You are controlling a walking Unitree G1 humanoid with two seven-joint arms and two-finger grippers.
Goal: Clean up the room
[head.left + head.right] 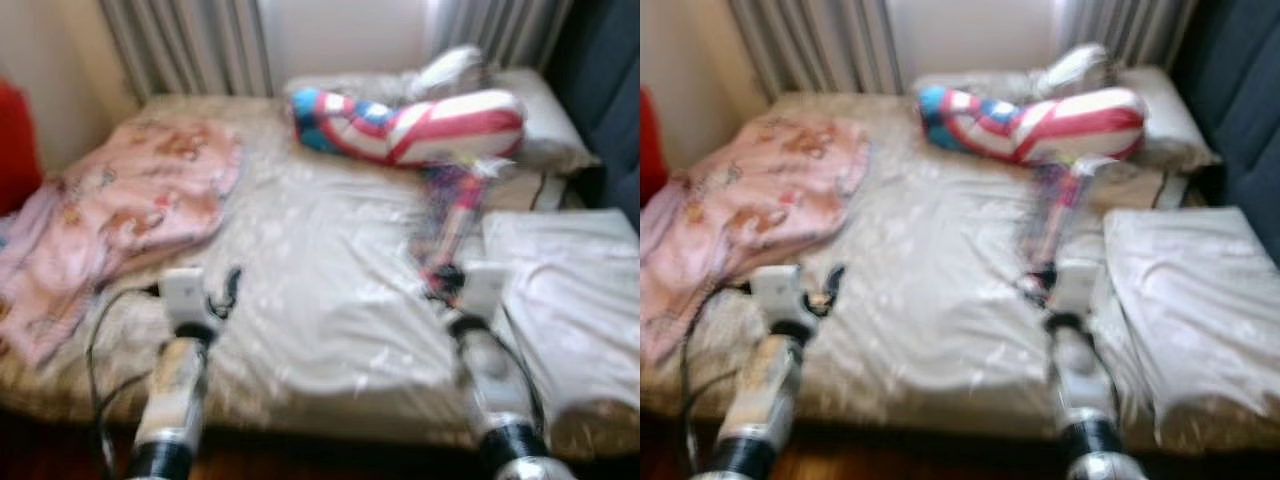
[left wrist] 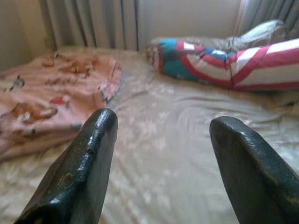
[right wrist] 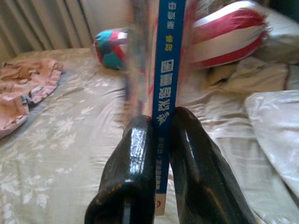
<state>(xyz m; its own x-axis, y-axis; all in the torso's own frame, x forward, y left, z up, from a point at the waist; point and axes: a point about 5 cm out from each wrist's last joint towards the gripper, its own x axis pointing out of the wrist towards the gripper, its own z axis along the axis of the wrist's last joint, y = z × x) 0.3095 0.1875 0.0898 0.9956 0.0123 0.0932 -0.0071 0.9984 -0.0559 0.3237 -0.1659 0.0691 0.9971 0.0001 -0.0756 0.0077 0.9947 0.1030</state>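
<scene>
The right tool point(image 3: 161, 154) is closed on a thin book with a blue spine and white printed characters point(image 3: 164, 74), pinched at its lower end so it stands upright above the bed with the pale floral sheet point(image 1: 320, 300); in the head views the book is blurred. It looks light and fairly stiff along the spine, though its pages may fan or sag, so a hold near the spine, as here, seems the safest place. The glossy cover could slip between the black fingers point(image 3: 135, 177) if swung fast. The left tool point(image 2: 159, 154) is spread wide and empty, held over the sheet near a crumpled pink cartoon-print blanket point(image 1: 130, 200). A red, white and blue striped bolster cushion point(image 1: 410, 125) lies across the head of the bed.
</scene>
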